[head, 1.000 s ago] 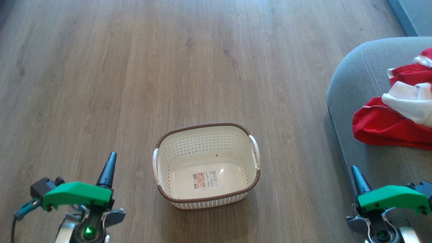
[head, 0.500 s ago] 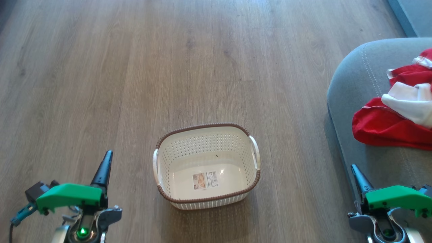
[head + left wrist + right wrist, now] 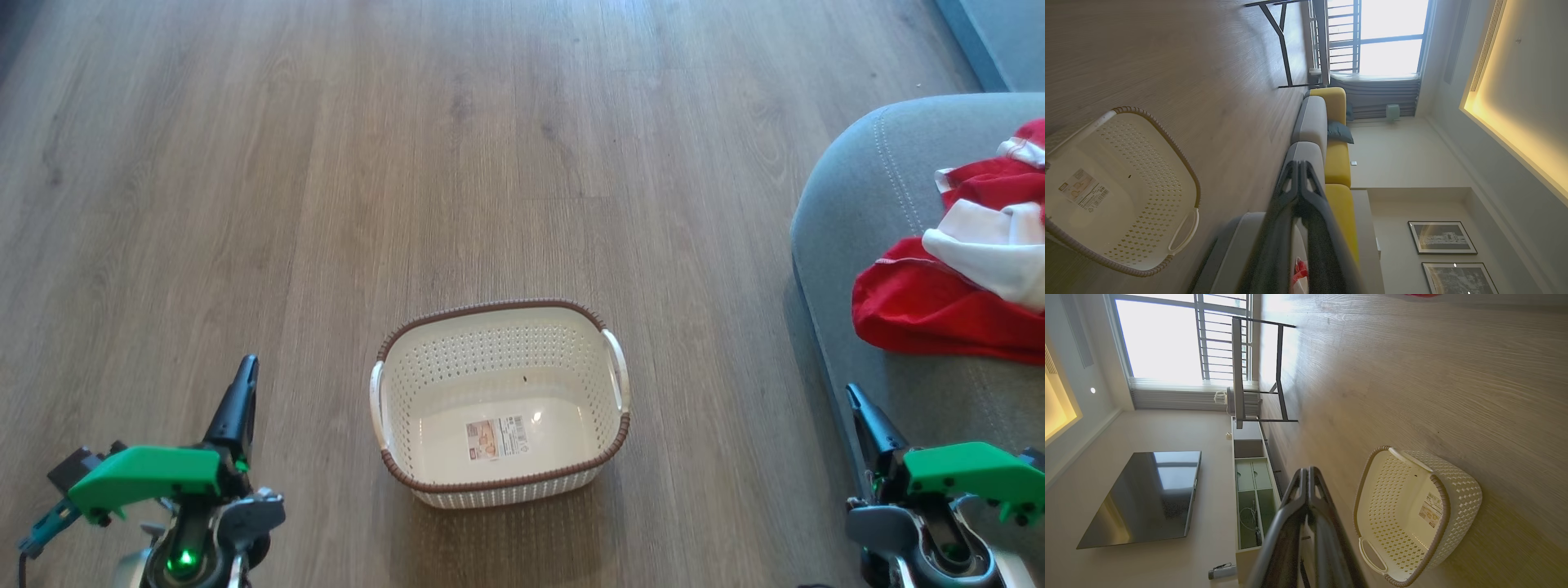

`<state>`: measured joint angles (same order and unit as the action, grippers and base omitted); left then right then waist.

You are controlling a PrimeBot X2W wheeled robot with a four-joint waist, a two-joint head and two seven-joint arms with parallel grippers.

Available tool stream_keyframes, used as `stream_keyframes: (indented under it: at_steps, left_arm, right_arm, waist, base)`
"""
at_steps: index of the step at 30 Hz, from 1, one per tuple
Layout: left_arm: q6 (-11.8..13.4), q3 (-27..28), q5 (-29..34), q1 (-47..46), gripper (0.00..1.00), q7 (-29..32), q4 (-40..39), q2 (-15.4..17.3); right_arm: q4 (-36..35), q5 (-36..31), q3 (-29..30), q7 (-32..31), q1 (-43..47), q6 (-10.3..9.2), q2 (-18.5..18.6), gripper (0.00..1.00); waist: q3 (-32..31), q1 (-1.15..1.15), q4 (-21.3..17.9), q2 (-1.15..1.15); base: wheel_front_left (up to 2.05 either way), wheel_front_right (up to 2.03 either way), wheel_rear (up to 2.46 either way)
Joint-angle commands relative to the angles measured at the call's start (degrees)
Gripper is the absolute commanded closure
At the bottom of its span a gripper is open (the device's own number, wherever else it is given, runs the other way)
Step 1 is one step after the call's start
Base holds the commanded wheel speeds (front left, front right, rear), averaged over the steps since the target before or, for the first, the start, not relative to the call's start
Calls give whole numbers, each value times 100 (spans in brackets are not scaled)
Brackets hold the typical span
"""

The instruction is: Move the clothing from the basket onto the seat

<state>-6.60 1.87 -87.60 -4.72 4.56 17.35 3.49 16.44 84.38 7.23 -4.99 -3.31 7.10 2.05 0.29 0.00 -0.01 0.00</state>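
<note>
The head view shows the clothing (image 3: pixel 922 302) piled on the seat (image 3: pixel 849 188), ahead of the right hand (image 3: pixel 856 398) and to its right. The basket (image 3: pixel 498 308) stands on the floor (image 3: pixel 326 163) between the two hands, slightly ahead of them, with a label (image 3: pixel 494 437) inside. The right wrist view adds a wall screen (image 3: pixel 1143 498) and a cabinet (image 3: pixel 1253 490) beyond the fingers. Left hand (image 3: pixel 243 371): fingers pressed together, holding nothing. Right hand: likewise closed, holding nothing.

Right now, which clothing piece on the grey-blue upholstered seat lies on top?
The plain white cloth; it drapes over the bright red garments, which spread out beneath it.
</note>
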Motion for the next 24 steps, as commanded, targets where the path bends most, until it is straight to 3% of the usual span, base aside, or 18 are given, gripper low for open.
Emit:
stream_keyframes:
  at_steps: [1,8,24]
  left_arm:
    - [-60,279,-153,-164,100,74,-251,19]
    - [-88,460,-444,-148,100,189,-326,-55]
    - [-89,468,-454,-148,100,195,-329,-58]
  right_arm:
    - [-221,243,-88,-62,-275,36,78,100]
    - [-241,760,-72,-146,-287,39,83,100]
    - [-242,779,-72,-149,-287,39,83,100]
  waist:
    - [-2,0,0,0]
    - [-11,0,1,0]
    - [-11,0,1,0]
  base:
    - [0,0,0]
    - [0,0,0]
    - [0,0,0]
